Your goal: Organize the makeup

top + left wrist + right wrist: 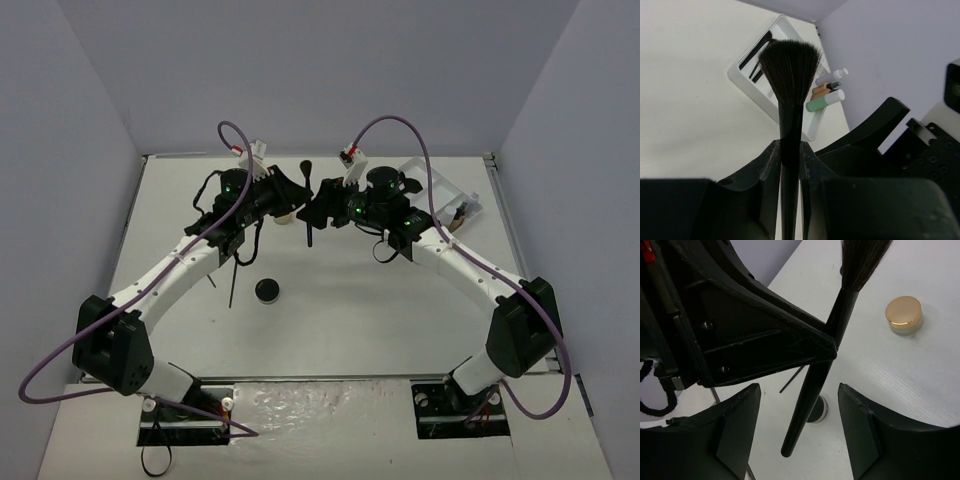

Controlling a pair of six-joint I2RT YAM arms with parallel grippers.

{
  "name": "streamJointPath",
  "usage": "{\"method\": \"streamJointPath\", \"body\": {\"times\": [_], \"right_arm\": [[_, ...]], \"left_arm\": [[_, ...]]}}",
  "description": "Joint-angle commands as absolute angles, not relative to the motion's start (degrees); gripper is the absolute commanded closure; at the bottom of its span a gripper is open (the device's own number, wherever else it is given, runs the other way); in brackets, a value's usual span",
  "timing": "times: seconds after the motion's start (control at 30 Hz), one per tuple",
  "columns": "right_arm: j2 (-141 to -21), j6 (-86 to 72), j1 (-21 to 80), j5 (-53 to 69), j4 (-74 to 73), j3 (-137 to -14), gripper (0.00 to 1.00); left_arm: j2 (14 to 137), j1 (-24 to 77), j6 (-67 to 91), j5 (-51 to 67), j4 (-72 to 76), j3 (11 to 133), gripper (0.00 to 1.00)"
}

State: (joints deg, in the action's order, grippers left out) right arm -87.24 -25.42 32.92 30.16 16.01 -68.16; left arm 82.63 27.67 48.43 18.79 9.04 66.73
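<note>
Presently the powder brush [307,200] is off the surface [350,320], near the far middle in the top view, with its head at 12 o'clock and its handle tail at 6. The left claw [790,150] is clamped narrow on the handle just below the bristles. The right claw [800,402] brackets the lower handle, jaws apart with a clear gap on each side, gripping nothing. Handling, as judged: light, with a stiff glossy handle that is likely slick and tapers toward the tail, and soft bristles that would splay if pinched. Best hold is mid-handle, square across, clear of the hair. The tray [735,75] sits at 2 o'clock on the surface. A green bottle [825,100] lies at one end and thin dark sticks lie in a long slot. A black pot [266,290] and a thin pencil [232,285] lie at 7 o'clock of the brush, and a gold-lidded jar [903,315] stands apart. Hard to read: from above the right arm covers part of the tray, so the item count is unclear. The right wrist view crops the bristle tips, and the handle half hides the pot.
</note>
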Motion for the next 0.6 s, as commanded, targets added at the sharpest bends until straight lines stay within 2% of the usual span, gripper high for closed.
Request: {"method": "streamJointPath", "body": {"times": [0.0, 0.07, 0.2, 0.37, 0.47, 0.5, 0.57], "right_arm": [[-88.6, -27.5, 33.7, 32.1, 23.4, -71.7, 0.44], [-88.8, -27.6, 33.8, 31.8, 23.6, -71.6, 0.48], [-88.3, -27.6, 34.0, 30.5, 23.6, -71.2, 0.62], [-86.5, -26.8, 33.9, 27.4, 22.2, -71.0, 0.91], [-85.7, -26.5, 33.9, 25.2, 21.0, -71.0, 1.00], [-85.5, -26.5, 33.9, 24.3, 20.4, -71.1, 1.00], [-85.2, -25.9, 33.9, 21.0, 18.5, -71.2, 1.00]], "left_arm": [[79.0, 28.1, 50.3, 21.7, 20.7, 67.8, 0.99], [78.7, 28.2, 50.4, 21.7, 21.2, 67.3, 0.99], [78.4, 28.2, 50.0, 21.8, 22.0, 66.7, 0.98], [78.2, 28.3, 48.4, 21.4, 20.4, 65.9, 0.96], [78.5, 28.1, 47.5, 21.1, 18.8, 65.5, 0.80], [78.4, 28.1, 47.1, 20.7, 18.1, 65.5, 0.71], [77.8, 28.1, 44.7, 18.6, 14.6, 65.5, 0.45]]}}
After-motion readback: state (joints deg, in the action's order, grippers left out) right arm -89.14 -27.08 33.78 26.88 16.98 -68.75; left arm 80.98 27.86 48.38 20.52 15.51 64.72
